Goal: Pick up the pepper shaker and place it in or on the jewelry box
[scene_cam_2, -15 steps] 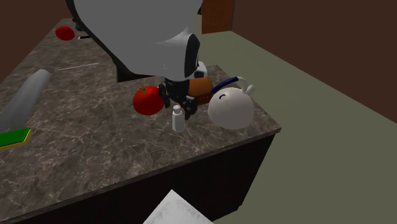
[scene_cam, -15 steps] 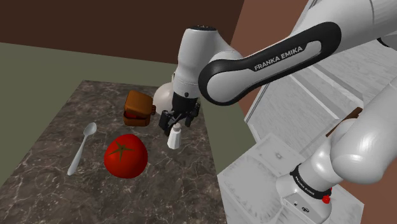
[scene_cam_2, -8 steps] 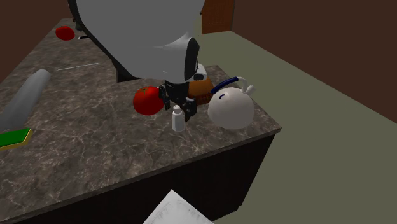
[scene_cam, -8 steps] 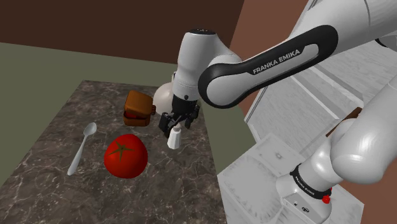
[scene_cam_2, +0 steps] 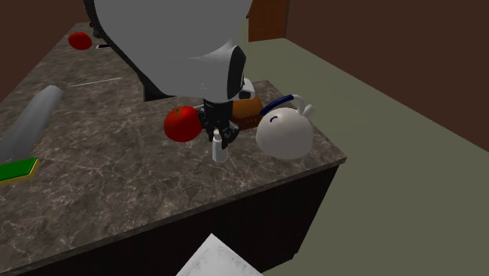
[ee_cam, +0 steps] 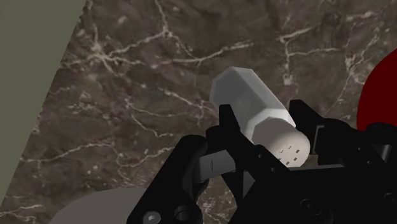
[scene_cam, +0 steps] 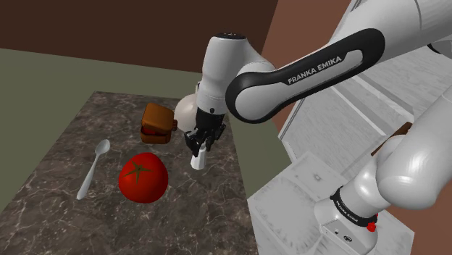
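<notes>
Contact looks made: the black gripper [ee_cam: 267, 124] has its fingers [ee_cam: 232, 127] pressed against either side of the white pepper shaker [ee_cam: 254, 108], clasping it just below the perforated cap. In the shoulder view the pepper shaker [scene_cam: 197, 160] hangs a little tilted under the gripper [scene_cam: 200, 142], with its base at or just off the dark marbled table [scene_cam: 58, 156]; I cannot tell which. The second exterior view shows the pepper shaker [scene_cam_2: 219, 149] under the gripper [scene_cam_2: 220, 135], between the tomato [scene_cam_2: 181, 124] and a round white pot [scene_cam_2: 284, 132] with a dark blue handle.

The step in hand is securing the hold and lifting. The grasp sits high on a smooth, faceted body, so it would be wise to rise straight and slowly, watching that the shaker does not swing or slip. It should clear the table fully before any sideways travel. The brown jewelry box [scene_cam: 157, 123] stands near, further along the table toward the shoulder view's left, with the pot [scene_cam: 184, 109] just beside it. The carry is short but needs height to clear the box's top, and a path that stays off the pot. The big red tomato [scene_cam: 143, 177] and the spoon [scene_cam: 93, 168] lie to the side and should not interfere.

As for writing, the arm's white link carries dark lettering [scene_cam: 316, 65] reading FRANKA EMIKA. A small label low on the arm's base is too small to read.
</notes>
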{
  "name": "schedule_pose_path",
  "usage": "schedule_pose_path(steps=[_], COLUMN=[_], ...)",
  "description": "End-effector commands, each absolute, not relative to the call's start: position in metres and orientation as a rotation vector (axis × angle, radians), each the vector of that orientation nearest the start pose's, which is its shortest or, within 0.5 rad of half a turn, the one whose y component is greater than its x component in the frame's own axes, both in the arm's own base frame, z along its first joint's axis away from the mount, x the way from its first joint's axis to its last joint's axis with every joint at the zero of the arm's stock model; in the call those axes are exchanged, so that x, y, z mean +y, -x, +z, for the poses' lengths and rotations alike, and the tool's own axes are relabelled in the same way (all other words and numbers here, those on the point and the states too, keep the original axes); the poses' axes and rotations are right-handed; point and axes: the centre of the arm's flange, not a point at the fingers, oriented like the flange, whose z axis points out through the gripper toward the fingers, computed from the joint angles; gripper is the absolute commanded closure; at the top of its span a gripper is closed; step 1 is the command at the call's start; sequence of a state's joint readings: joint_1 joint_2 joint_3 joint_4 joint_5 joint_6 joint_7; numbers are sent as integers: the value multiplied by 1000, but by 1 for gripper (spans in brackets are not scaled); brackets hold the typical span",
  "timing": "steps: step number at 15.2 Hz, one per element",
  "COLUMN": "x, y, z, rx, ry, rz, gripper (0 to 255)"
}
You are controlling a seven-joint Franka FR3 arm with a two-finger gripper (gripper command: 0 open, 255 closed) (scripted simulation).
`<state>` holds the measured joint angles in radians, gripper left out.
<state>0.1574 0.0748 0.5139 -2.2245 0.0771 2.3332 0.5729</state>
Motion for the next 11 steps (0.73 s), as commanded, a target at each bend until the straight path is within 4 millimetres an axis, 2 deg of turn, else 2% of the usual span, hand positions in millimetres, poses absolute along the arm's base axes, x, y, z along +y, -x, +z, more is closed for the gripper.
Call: schedule_pose_path(steps=[1,3,11], x=[336,335,335], y=[-422,-422,-422], z=[349,349,391], rx=[-68,-68,-68], ry=[3040,3040,3040], rz=[31,31,31], gripper=[255,255,255])
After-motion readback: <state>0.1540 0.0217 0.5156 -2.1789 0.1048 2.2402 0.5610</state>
